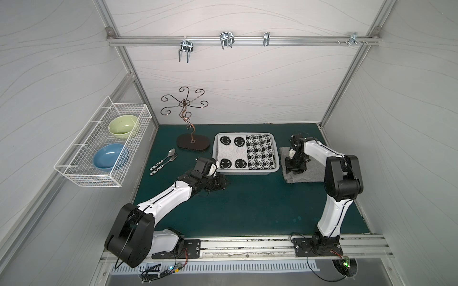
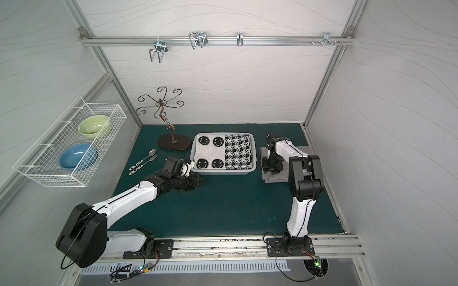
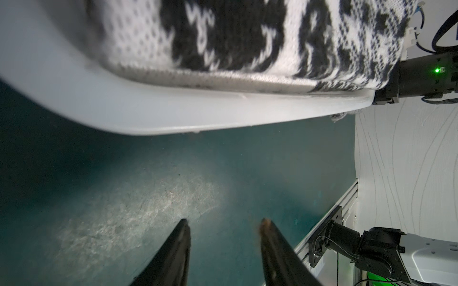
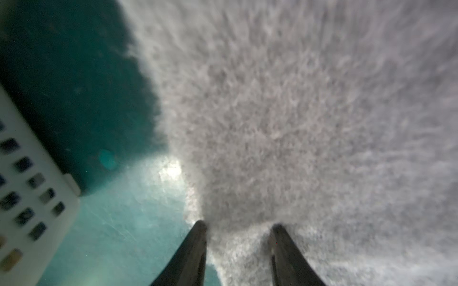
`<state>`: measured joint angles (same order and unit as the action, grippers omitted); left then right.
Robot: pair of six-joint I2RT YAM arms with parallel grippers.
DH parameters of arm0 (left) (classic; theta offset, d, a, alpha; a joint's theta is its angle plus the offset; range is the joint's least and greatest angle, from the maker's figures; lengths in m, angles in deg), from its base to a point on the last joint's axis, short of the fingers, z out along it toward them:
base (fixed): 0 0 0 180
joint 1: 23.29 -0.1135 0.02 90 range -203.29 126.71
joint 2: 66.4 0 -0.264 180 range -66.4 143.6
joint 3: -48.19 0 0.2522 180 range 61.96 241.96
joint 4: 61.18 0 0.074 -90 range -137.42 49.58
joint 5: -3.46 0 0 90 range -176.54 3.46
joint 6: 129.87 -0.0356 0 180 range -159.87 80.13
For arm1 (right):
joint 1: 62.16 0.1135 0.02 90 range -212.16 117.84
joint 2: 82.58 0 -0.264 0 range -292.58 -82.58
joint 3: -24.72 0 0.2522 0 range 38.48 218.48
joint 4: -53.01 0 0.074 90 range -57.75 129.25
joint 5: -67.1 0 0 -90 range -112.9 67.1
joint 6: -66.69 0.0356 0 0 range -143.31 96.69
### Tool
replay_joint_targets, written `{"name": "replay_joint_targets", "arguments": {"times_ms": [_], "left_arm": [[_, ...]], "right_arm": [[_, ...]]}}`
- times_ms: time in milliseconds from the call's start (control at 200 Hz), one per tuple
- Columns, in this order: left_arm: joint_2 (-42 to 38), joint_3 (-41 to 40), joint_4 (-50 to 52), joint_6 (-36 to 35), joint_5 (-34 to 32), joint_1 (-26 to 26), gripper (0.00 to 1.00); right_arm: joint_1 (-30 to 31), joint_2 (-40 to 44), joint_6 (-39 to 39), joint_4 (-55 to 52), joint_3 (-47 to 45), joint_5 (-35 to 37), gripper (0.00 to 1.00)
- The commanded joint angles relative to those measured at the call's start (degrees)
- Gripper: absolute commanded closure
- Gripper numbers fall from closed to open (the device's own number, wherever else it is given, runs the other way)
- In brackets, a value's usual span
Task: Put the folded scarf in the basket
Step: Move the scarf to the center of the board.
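The scene holds two robot arms [image 1: 168, 195] [image 1: 332, 218], one basket [image 1: 245, 171], two scarves [image 1: 246, 151] [image 1: 297, 178], one patterned and one grey, one wire rack [image 1: 86, 177], two bowls [image 1: 123, 126] [image 1: 110, 156], one spoon [image 1: 171, 152], one fork [image 1: 174, 157], one metal stand [image 1: 192, 143] and four hooks [image 1: 185, 50] [image 1: 226, 39] [image 1: 266, 38] [image 1: 353, 40] on one rail [image 1: 297, 41].

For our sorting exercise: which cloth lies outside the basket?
The plain grey cloth, on the mat beside the basket; the black-and-white patterned cloth lies inside it.

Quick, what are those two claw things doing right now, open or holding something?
Left gripper: open, empty, over the dark green mat.
Right gripper: open, jaws astride the edge of the fuzzy grey folded scarf, not clearly clamped.
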<state>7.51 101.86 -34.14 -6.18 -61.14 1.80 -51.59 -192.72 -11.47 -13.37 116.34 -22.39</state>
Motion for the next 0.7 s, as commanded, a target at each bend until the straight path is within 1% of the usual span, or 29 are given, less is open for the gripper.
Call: {"name": "replay_joint_targets", "arguments": {"times_ms": [0, 90, 150, 190, 250, 370, 515, 595, 650, 695], "left_arm": [[-1.5, -0.5, -2.6, 0.2, 0.7, 0.2, 0.51], [-2.0, -0.7, -2.7, 0.3, 0.7, 0.2, 0.51], [-2.3, -0.7, -2.6, 0.5, 0.7, 0.2, 0.51], [-2.4, -0.8, -2.9, 0.8, 0.5, 0.3, 0.51], [-2.3, -1.0, -3.4, 1.4, 1.1, 0.3, 0.51], [-1.7, -2.4, -7.8, 4.5, 4.8, 0.5, 0.51], [-0.6, -2.2, -6.4, 4.3, 2.8, 1.1, 0.51], [-0.4, -2.8, -6.9, 4.9, 2.3, 1.4, 0.51], [-0.3, -3.0, -7.2, 5.3, 1.9, 1.9, 0.51], [-0.3, -3.0, -7.2, 5.5, 1.5, 2.4, 0.51]], "right_arm": [[1.4, 3.6, 1.8, -4.0, -4.5, -1.0, 0.57], [2.9, 7.1, 2.9, -4.1, -7.8, -1.6, 0.58], [4.2, 8.9, 2.9, -4.5, -10.0, -4.7, 0.56], [5.3, 10.2, 3.6, -4.7, -11.7, -5.3, 0.54], [7.8, 12.1, 5.0, -4.2, -15.0, -5.4, 0.54], [14.6, 16.8, 7.8, -3.9, -20.0, -4.1, 0.53], [18.1, 20.9, 9.9, -3.8, -25.0, -3.2, 0.52], [20.6, 23.9, 12.3, -2.2, -28.0, -3.1, 0.52], [23.7, 25.3, 14.2, -1.8, -28.7, -2.1, 0.52], [25.8, 25.7, 15.5, -2.1, -28.6, -2.6, 0.52]]}}
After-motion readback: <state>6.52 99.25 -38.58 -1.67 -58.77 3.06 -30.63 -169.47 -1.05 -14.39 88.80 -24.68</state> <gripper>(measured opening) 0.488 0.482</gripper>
